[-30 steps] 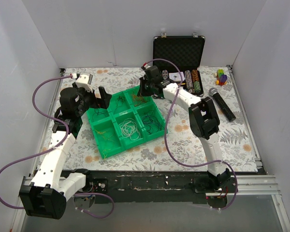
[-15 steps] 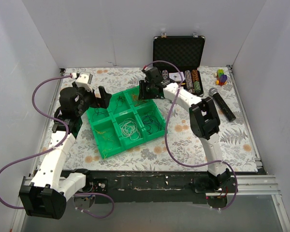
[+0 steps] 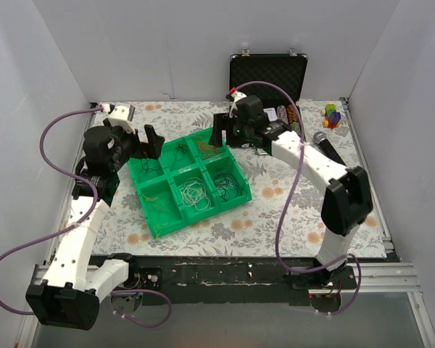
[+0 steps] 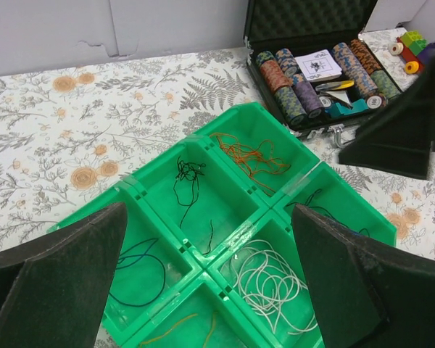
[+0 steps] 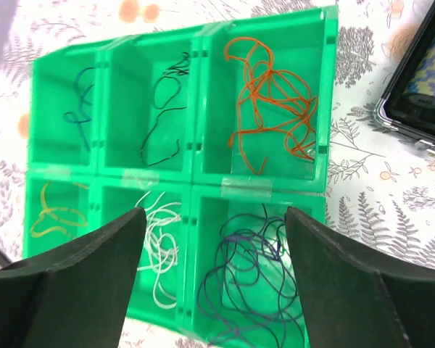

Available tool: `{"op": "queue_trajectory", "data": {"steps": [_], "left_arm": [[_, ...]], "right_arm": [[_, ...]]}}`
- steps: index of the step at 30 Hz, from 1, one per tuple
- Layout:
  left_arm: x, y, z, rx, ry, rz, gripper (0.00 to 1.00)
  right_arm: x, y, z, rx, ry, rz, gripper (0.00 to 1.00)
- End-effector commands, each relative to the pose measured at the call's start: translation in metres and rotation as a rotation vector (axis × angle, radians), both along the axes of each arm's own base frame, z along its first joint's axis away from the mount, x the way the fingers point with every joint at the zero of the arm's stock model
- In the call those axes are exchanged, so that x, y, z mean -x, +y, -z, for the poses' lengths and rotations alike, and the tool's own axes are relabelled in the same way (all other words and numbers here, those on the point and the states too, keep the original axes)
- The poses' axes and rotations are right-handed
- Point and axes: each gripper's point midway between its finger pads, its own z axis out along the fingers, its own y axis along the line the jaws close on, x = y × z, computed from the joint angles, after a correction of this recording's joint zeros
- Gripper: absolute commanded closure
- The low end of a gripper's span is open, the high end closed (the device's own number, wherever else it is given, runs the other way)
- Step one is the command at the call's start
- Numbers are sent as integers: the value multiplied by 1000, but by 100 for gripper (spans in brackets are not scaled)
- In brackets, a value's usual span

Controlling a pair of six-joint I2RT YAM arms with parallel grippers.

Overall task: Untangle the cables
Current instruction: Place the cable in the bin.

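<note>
Cables (image 5: 270,109) lie one colour to a compartment in the green tray (image 5: 326,87), beneath both pairs of fingers — the dark blue tangle (image 5: 250,290) sits between the tips of the right gripper (image 5: 215,214). It and the left gripper (image 4: 208,214) gape wide, empty. Better, I judge, to narrow the fingers first, then pinch one free end — never the whole knot.

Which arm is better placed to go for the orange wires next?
Probably right: the right tool, open, hangs close by the orange wires; the left tool, also open, sits across the green tray.
</note>
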Motion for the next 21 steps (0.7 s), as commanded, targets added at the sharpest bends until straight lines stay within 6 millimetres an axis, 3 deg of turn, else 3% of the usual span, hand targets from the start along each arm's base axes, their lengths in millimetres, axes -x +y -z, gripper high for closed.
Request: {"op": "queue_trajectory", "data": {"steps": [1,5,7,12,17,21], "left_arm": [[-1,13,8,-13,128,-81,2],[-2,26,26,-19,285,-176,2],[-2,32,30,-16,347,-224,2],[7,41,41,-36,432,-281,2],[19,43,55,-53,423,-273,2],[19,61,69,-87,413,-374,2]], "right_arm": [[24,-17,-44,-53,-107,-18,13],[58,-47,-43,-33,-111,-4,11],[76,-63,-28,-11,-96,1,10],[110,-96,-22,11,-104,28,9],[132,-129,-19,57,-127,80,9],[145,-157,-13,96,-145,144,8]]}}
